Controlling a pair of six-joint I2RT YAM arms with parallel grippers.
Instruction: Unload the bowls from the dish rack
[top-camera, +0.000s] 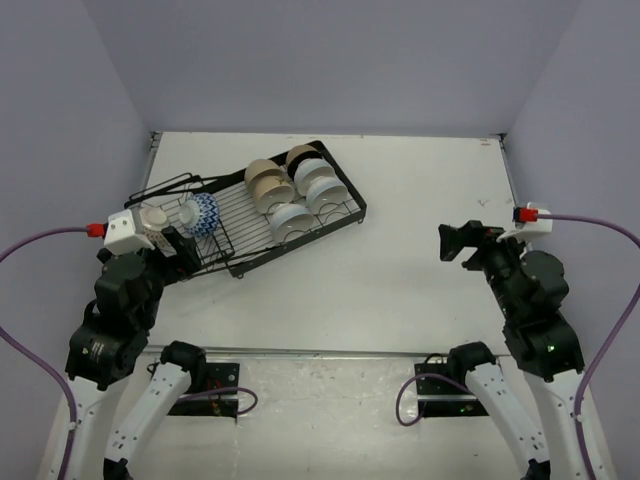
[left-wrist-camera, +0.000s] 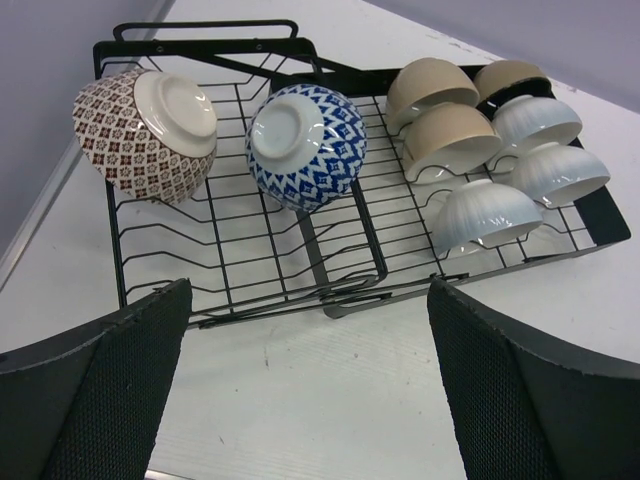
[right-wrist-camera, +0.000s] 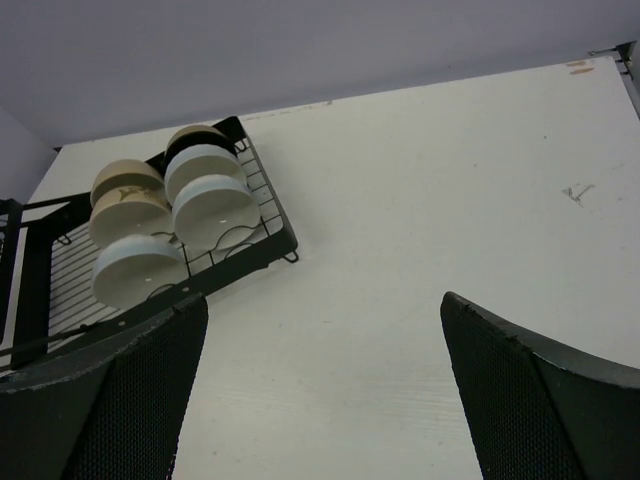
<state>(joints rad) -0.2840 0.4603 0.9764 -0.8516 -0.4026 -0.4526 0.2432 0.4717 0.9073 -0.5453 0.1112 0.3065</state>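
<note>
No readable text, label, brand, number or sign shows on the bowls, the dish rack, the tabletop or the arms.

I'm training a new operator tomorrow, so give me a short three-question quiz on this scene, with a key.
1. True or false: the left gripper is shut on a bowl.
2. Which bowl shares the blue-white bowl's section of the dish rack?
A) a plain white one
B) the red-brown patterned bowl
C) a beige one
3. How many bowls are in the rack in all?

Key:
1. False. Its jaws stand open and hold nothing.
2. B
3. Eight
</note>
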